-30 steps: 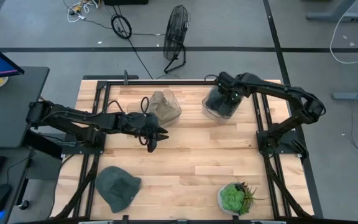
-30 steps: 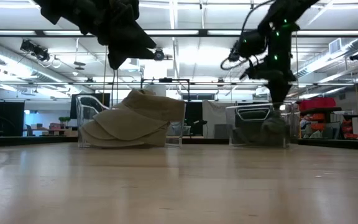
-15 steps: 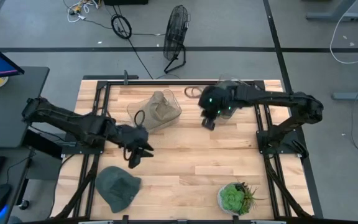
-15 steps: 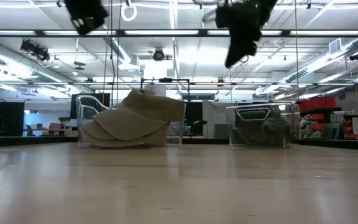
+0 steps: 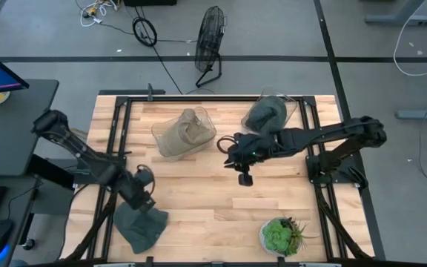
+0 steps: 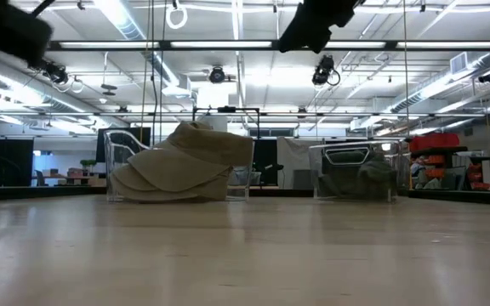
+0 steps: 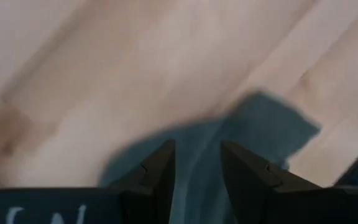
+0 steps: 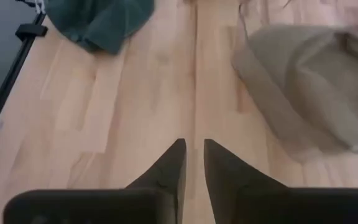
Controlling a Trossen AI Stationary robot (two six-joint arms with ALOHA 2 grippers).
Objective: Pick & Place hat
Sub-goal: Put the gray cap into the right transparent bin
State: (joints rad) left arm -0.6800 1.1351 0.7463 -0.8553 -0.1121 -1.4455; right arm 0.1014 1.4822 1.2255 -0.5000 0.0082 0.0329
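Note:
A dark green hat (image 5: 141,222) lies flat on the table's near left corner; it also shows in the left wrist view (image 7: 253,127) and the right wrist view (image 8: 98,18). My left gripper (image 5: 144,196) hovers just over its far edge, fingers open (image 7: 197,165) and touching nothing. My right gripper (image 5: 245,176) hangs over the table's middle, open by a narrow gap (image 8: 193,158) and empty. A tan hat (image 5: 186,132) sits in a clear bin, spilling over its rim (image 6: 185,166). A dark grey hat (image 5: 267,115) rests in a second clear bin (image 6: 360,180).
A potted green plant (image 5: 279,236) stands near the table's near right edge. The two clear bins stand along the far side. Bare wood (image 5: 213,200) lies between the bins and the near edge. A black frame rail (image 5: 117,141) runs along the table's left side.
My left gripper has swung from beside the tan hat's bin toward the table's near left, ending over the green hat. My right gripper has risen out of the dark grey hat's bin and moved toward the table's middle. The dark grey hat has stayed in its bin.

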